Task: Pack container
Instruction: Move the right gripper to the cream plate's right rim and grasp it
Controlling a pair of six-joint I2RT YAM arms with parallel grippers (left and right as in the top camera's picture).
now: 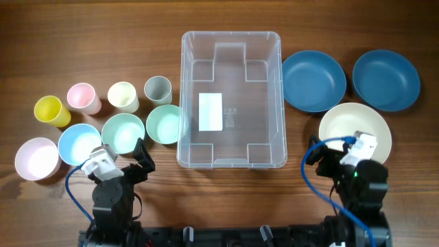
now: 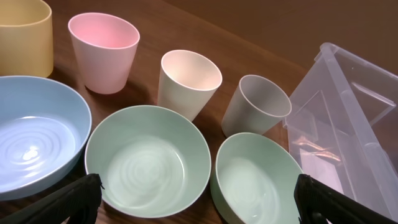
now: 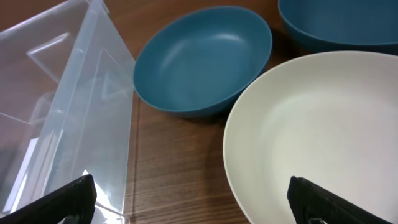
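Observation:
The container (image 1: 231,33), a large clear plastic bin with a white label on its base, stands empty at the table's middle. It also shows at the right of the left wrist view (image 2: 348,124) and the left of the right wrist view (image 3: 62,112). My left gripper (image 1: 140,159) is open and empty, low at the front left, with its fingers (image 2: 198,183) spread before two green bowls (image 2: 148,158) (image 2: 258,177). My right gripper (image 1: 322,156) is open and empty at the front right, its fingers (image 3: 191,183) between the bin's corner and a cream bowl (image 3: 317,130).
Left of the bin stand yellow (image 1: 51,110), pink (image 1: 84,97), cream (image 1: 123,96) and grey (image 1: 158,89) cups, with a pink bowl (image 1: 36,158), a light blue bowl (image 1: 79,143) and the green bowls. Two dark blue bowls (image 1: 313,80) (image 1: 385,79) sit at the right.

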